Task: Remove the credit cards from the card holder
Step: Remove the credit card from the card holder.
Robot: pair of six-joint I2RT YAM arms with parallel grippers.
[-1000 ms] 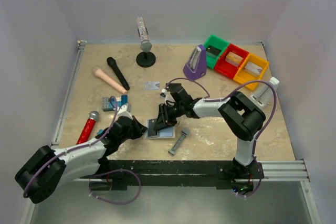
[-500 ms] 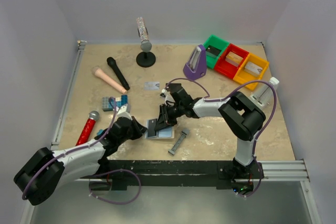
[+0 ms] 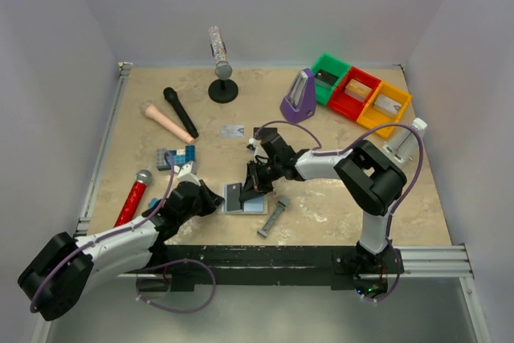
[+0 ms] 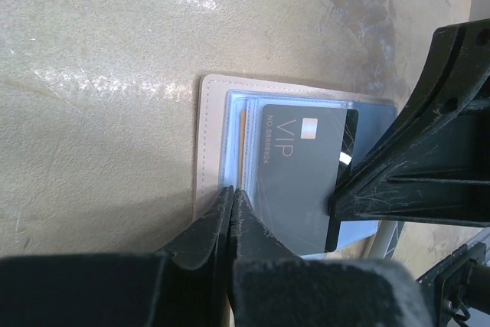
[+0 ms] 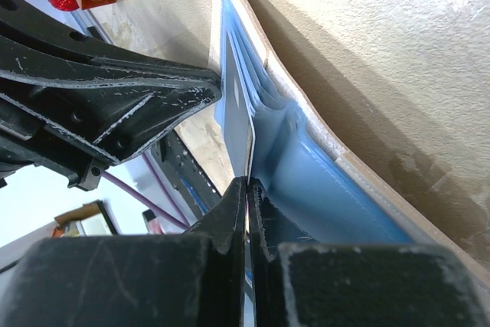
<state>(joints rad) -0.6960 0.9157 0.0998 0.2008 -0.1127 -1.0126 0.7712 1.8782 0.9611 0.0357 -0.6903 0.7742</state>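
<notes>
L arm (image 3: 112,240), R arm (image 3: 321,164): white link shells, black joints, purple cables (image 3: 418,162) alongside. Fingers (image 4: 413,166) black plastic, scuffed.

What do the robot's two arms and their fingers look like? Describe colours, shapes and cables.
The left arm and right arm have pale silver-white links between bulky black joints, with purple cables looped along them. The fingers are black, scuffed, tapering wedges.
</notes>
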